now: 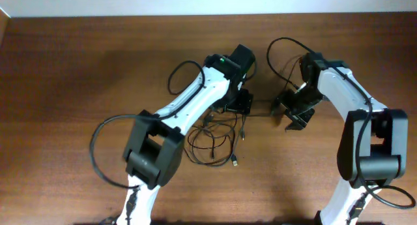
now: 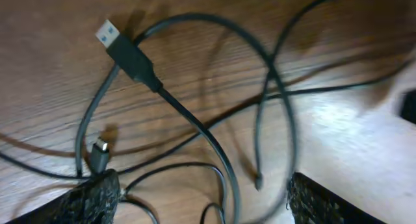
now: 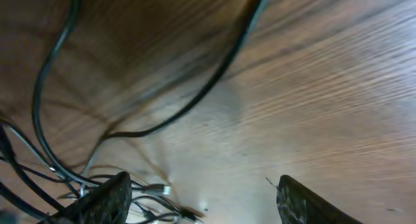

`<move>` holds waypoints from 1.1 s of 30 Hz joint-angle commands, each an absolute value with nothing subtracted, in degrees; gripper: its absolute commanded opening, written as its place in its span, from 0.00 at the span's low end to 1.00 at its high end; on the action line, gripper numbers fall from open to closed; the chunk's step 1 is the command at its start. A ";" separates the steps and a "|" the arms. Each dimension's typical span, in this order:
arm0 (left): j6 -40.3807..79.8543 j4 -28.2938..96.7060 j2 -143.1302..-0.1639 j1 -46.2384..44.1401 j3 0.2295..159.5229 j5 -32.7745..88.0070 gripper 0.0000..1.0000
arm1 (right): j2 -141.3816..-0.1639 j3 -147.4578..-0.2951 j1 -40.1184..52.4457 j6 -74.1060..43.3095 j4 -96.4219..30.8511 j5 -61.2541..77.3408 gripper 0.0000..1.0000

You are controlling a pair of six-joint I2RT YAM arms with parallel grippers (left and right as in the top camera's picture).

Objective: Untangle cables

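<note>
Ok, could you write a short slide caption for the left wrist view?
Open left tool over loose black cables, a USB plug lying on the wooden table.

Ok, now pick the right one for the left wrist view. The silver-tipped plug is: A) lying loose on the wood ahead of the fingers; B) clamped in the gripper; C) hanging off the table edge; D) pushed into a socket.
A: the silver-tipped plug lies on the table, ahead of the open left gripper, which does not touch it.

Brown wooden table [image 1: 65,68]; thin black cables [image 1: 212,145] in loose loops near its middle
</note>
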State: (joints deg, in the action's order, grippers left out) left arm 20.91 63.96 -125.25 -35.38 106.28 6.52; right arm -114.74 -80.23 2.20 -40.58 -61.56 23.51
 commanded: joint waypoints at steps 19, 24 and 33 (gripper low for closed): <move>20.45 62.19 -127.59 -34.79 105.86 14.02 0.64 | -114.52 -79.70 2.68 -47.00 -58.19 23.35 0.71; 19.42 62.81 -127.48 -31.94 105.91 18.31 0.64 | -114.52 -79.70 2.68 -47.00 -58.19 23.35 0.71; 19.46 61.95 -127.13 -33.04 105.89 21.45 0.92 | -114.52 -79.70 2.66 -47.00 -57.98 23.33 0.71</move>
